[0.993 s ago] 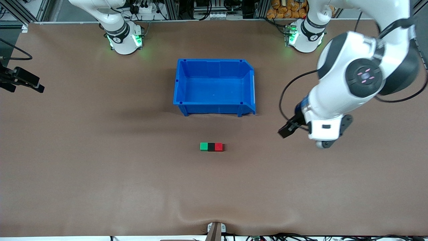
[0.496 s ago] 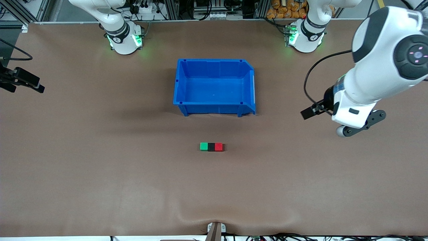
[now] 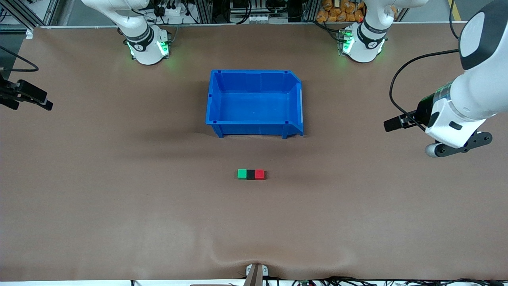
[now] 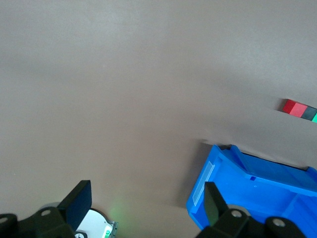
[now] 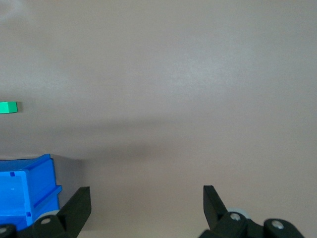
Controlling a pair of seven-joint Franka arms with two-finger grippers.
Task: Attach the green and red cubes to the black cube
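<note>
I see the green cube (image 3: 241, 174), black cube (image 3: 250, 174) and red cube (image 3: 259, 174) touching in one row on the tabletop (image 3: 119, 206), nearer the camera than the blue bin (image 3: 254, 104). The left tool (image 4: 143, 203) and right tool (image 5: 143, 201) both stand apart and empty (the left one is over the tabletop toward its own arm's end, well apart from the row).

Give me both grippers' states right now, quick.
Left gripper: open, holding nothing, over bare table at the left arm's end.
Right gripper: open, holding nothing.

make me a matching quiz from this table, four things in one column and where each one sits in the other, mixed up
1. green cube
2. black cube
3. red cube
4. blue bin

A. middle of the row
B. row's end toward the left arm
C. farther from the front camera than the row
D. row's end toward the right arm

Pairs: 1-D, 2-A, 3-B, 4-C
</note>
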